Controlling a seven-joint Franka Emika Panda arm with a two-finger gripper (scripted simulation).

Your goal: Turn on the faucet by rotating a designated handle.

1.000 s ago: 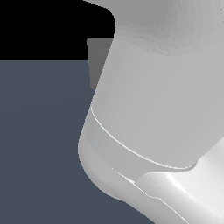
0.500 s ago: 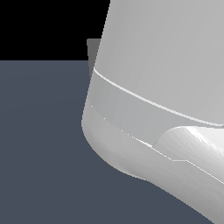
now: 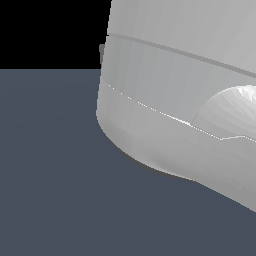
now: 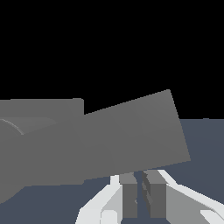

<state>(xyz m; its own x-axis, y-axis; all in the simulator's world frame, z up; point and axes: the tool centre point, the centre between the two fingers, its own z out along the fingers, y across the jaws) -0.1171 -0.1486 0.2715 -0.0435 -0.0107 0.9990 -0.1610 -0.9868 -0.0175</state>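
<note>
In the wrist view the faucet point(image 4: 41, 109) shows as a matte grey plate with a faint curved ring. Its handle point(image 4: 131, 135), a broad grey bar seen close up, slants across the plate and ends in a square tip. My gripper point(image 4: 140, 192) sits just under that bar near its free end. The two dark pads point(image 4: 127, 194) stand almost together with nothing between them, their tips at the bar's lower edge. In the exterior view only a thin grey sliver of the faucet point(image 3: 102, 52) shows past the arm.
The glossy white robot arm point(image 3: 175, 100) fills most of the exterior view and hides the gripper and handle there. A flat dark blue-grey floor point(image 3: 50, 175) lies underneath, with a black background above.
The white arm has shifted across the exterior view and now covers more of the grey fixture behind it, leaving just a sliver.
</note>
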